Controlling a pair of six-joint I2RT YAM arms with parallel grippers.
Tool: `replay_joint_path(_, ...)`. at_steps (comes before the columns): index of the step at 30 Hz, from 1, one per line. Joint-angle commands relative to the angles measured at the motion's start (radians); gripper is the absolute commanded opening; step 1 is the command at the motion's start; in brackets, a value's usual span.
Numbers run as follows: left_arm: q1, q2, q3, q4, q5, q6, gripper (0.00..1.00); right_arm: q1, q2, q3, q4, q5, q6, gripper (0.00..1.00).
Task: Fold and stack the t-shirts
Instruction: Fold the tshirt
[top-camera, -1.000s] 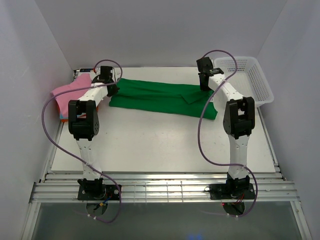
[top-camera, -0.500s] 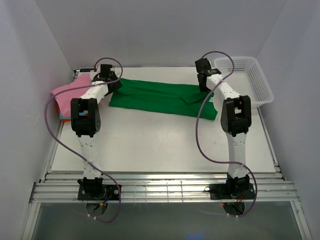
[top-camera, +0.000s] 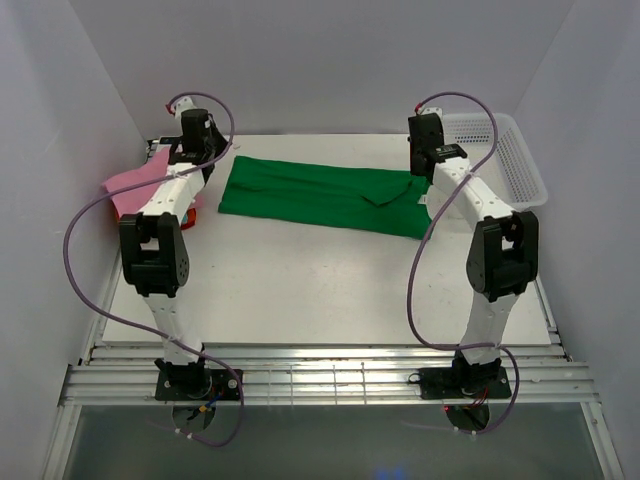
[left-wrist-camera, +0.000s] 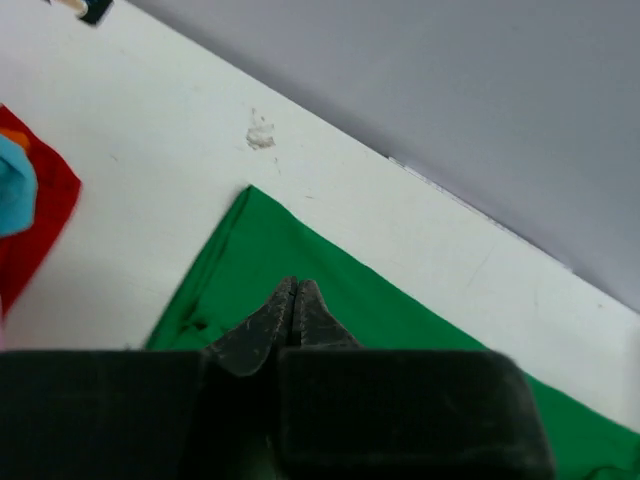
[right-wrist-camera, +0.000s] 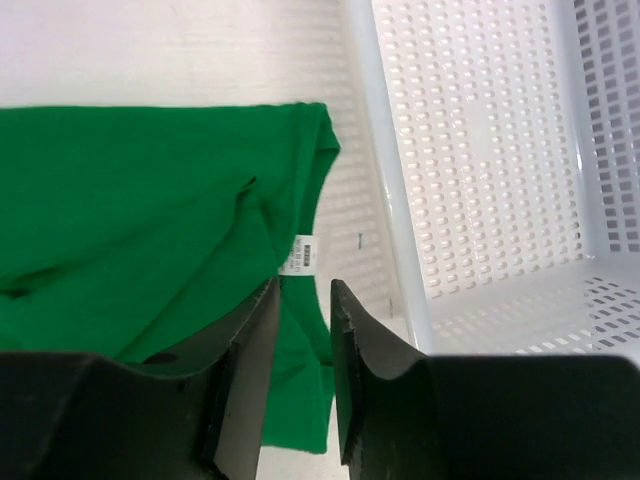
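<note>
A bright green t-shirt (top-camera: 320, 195) lies folded into a long band across the back of the table. My left gripper (top-camera: 205, 160) hovers off its left end. In the left wrist view its fingertips (left-wrist-camera: 293, 285) are pressed together with nothing between them, above the green cloth (left-wrist-camera: 400, 310). My right gripper (top-camera: 422, 172) hangs over the shirt's right end, jaws apart and empty (right-wrist-camera: 303, 290), above the green edge (right-wrist-camera: 130, 200) and its white label (right-wrist-camera: 300, 255). Folded shirts are stacked at the far left: pink (top-camera: 135, 185) on top, teal (left-wrist-camera: 15, 185) and orange-red (left-wrist-camera: 35, 225) beneath.
A white mesh basket (top-camera: 510, 160) stands at the back right, its wall (right-wrist-camera: 385, 200) just right of my right gripper. The back wall rises close behind both grippers. Purple cables loop off both arms.
Both grippers have let go of the green shirt's ends and risen, the left drawing back, the right barely shifting sideways. The shirt now lies flat.
</note>
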Motion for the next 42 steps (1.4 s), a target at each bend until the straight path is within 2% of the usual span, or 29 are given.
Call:
replay_joint_path(1, -0.008, 0.049, -0.084, -0.011, 0.091, -0.045, 0.00, 0.008, -0.059, -0.018, 0.010, -0.142, -0.001, 0.32)
replay_joint_path(7, -0.042, 0.154, -0.110, -0.011, 0.142, -0.046, 0.00, 0.042, -0.113, -0.182, 0.102, -0.341, 0.008, 0.31)
replay_joint_path(13, -0.062, 0.252, -0.058, -0.017, 0.179, -0.034, 0.00, 0.060, -0.056, -0.178, 0.130, -0.473, 0.004, 0.32)
replay_joint_path(18, -0.070, 0.283, -0.050, -0.029, 0.165, -0.025, 0.00, 0.071, -0.019, -0.143, 0.133, -0.498, 0.002, 0.32)
replay_joint_path(24, -0.074, 0.255, -0.112, -0.031, 0.120, -0.033, 0.00, 0.086, 0.022, -0.109, 0.125, -0.544, -0.002, 0.33)
replay_joint_path(38, -0.081, 0.166, -0.216, -0.037, 0.047, -0.016, 0.00, 0.096, 0.098, -0.066, 0.091, -0.522, -0.016, 0.33)
replay_joint_path(42, -0.082, 0.157, -0.224, -0.043, 0.034, -0.013, 0.00, 0.099, 0.096, -0.069, 0.090, -0.472, -0.025, 0.28)
